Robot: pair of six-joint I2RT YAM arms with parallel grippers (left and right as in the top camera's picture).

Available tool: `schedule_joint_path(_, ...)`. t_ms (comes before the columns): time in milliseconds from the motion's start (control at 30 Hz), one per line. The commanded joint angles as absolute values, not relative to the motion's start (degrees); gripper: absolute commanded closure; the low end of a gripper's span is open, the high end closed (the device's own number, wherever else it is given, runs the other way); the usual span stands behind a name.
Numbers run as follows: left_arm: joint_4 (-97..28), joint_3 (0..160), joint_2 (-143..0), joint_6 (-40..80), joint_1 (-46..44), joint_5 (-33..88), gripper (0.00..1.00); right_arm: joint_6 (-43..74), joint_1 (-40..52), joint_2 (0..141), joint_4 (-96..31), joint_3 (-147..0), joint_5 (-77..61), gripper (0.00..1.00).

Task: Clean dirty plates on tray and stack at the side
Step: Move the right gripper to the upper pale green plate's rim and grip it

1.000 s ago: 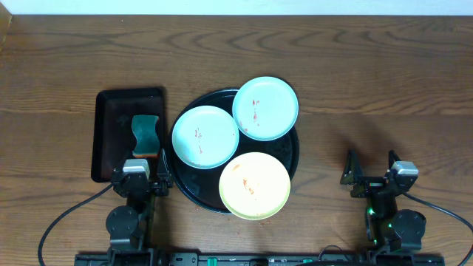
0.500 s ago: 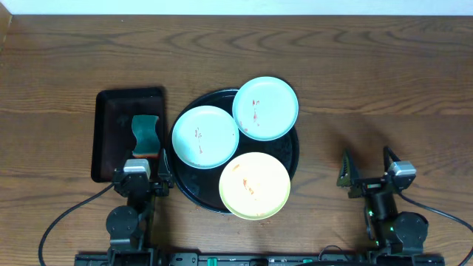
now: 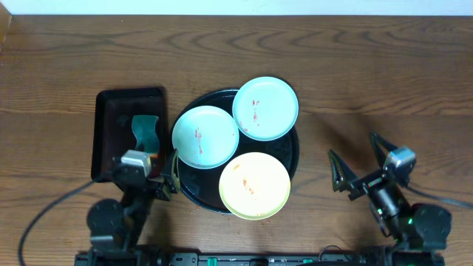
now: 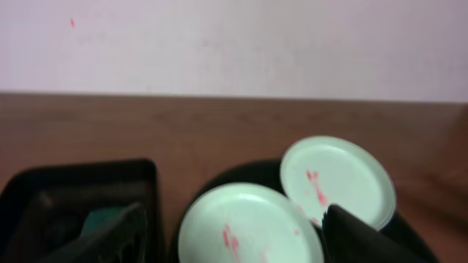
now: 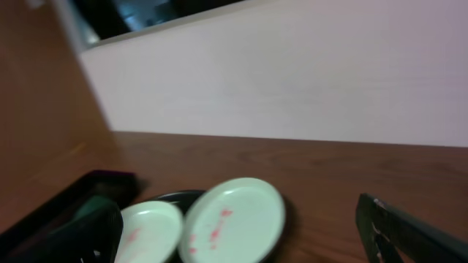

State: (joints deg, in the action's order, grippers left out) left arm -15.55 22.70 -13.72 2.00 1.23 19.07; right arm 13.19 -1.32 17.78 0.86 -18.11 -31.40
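Observation:
The round black tray [image 3: 194, 182] holds three smeared plates: a mint plate [image 3: 205, 137] at the left, a mint plate [image 3: 265, 108] overhanging the far right rim, and a yellow plate [image 3: 254, 185] overhanging the near rim. My left gripper [image 3: 148, 171] is open and empty at the tray's near left edge. Its view shows the left mint plate [image 4: 248, 228] between its fingers and the far one [image 4: 336, 179] beyond. My right gripper [image 3: 359, 162] is open wide and empty over bare table right of the tray, turned toward both mint plates [image 5: 234, 219].
A rectangular black tray [image 3: 111, 133] stands left of the round one and holds a green sponge [image 3: 146, 131]; both show in the left wrist view [image 4: 73, 183]. Bare wooden table surrounds the trays. A pale wall lies beyond the far edge.
My right gripper has swung left toward the tray and its jaws have stayed wide open. My left gripper has tilted slightly toward the tray. The plates have not moved.

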Motion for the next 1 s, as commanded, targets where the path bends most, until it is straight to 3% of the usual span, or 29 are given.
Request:
schedule_joint_path(0,-20.5,31.8,-20.8,4.2,1.3,22.8,0.23,13.9,-0.5,26.6,0.1,-24.6,-41.5,0.01)
schedule_joint_path(367,-43.2,54.4,-45.1,4.1,1.3,22.8,0.23,13.0,2.9,55.2,-16.4,-47.1,-47.7,0.01)
schedule_joint_path(667,-60.9,71.9,-63.1,-0.6,1.3,22.7,0.23,9.9,16.3,72.0,-33.7,-66.7,-33.0,0.01)
schedule_joint_path(800,-63.5,74.0,-67.7,-0.6,1.3,23.0,0.23,7.4,22.5,78.1,-41.8,-74.0,-25.1,0.01)
schedule_joint_path(967,-63.1,73.7,-71.6,-1.0,1.3,20.7,0.23,7.2,26.2,82.0,-42.8,-75.3,-23.4,0.01)
